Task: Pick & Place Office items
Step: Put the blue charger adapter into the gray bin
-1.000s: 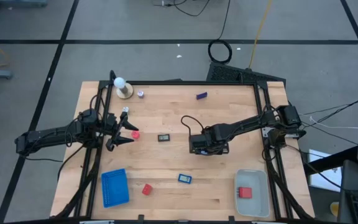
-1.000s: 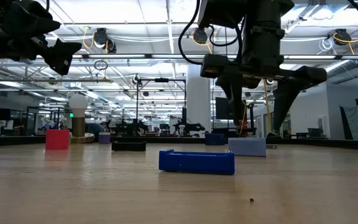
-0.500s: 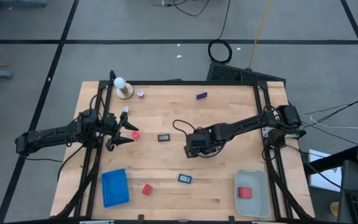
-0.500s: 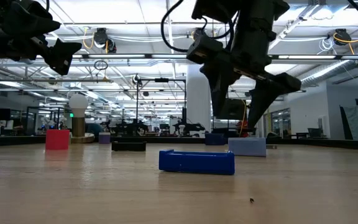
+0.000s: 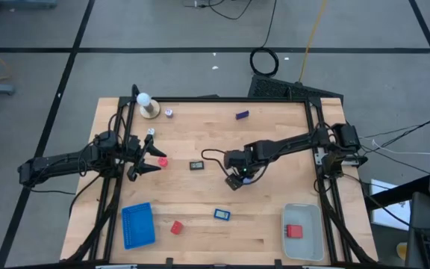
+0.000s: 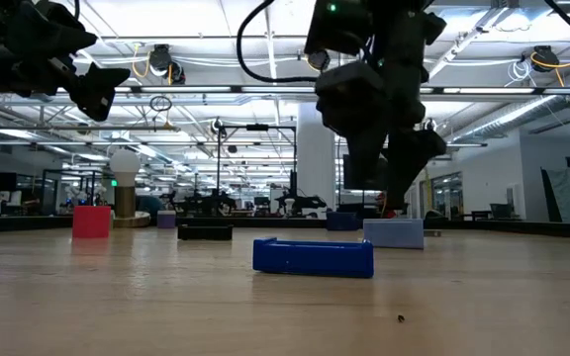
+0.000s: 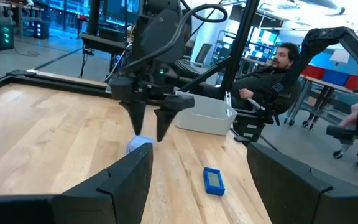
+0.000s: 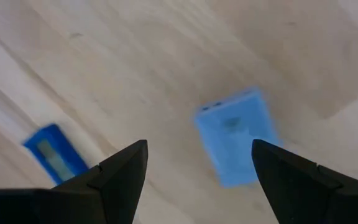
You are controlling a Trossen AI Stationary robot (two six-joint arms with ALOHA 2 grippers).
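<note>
My right gripper (image 8: 199, 146) is open and points down above a pale-blue piece (image 8: 236, 144) that lies flat on the table; its fingers touch nothing. The left wrist view shows that gripper (image 7: 151, 121) standing just over the piece (image 7: 140, 144). A dark-blue piece (image 5: 222, 214) lies nearer the near edge. My left gripper (image 5: 151, 158) is open and hovers beside a red block (image 5: 162, 161). A black rectangular piece (image 5: 197, 165) lies between the two grippers. Another red block (image 5: 176, 227) lies near the blue tray.
A blue ribbed tray (image 5: 137, 224) sits near the near-left corner. A pale bin (image 5: 302, 243) at the near right holds a red block (image 5: 295, 231). A white ball on a tan base (image 5: 148, 104), a blue bit (image 5: 242, 115) and whitish bits (image 5: 168, 113) lie by the far edge. A person (image 7: 272, 68) sits beyond the table.
My right gripper has moved a little toward the table's left and turned about its wrist, so the low view now shows its fingers nearly edge-on instead of spread wide. The things on the table have stayed where they were.
</note>
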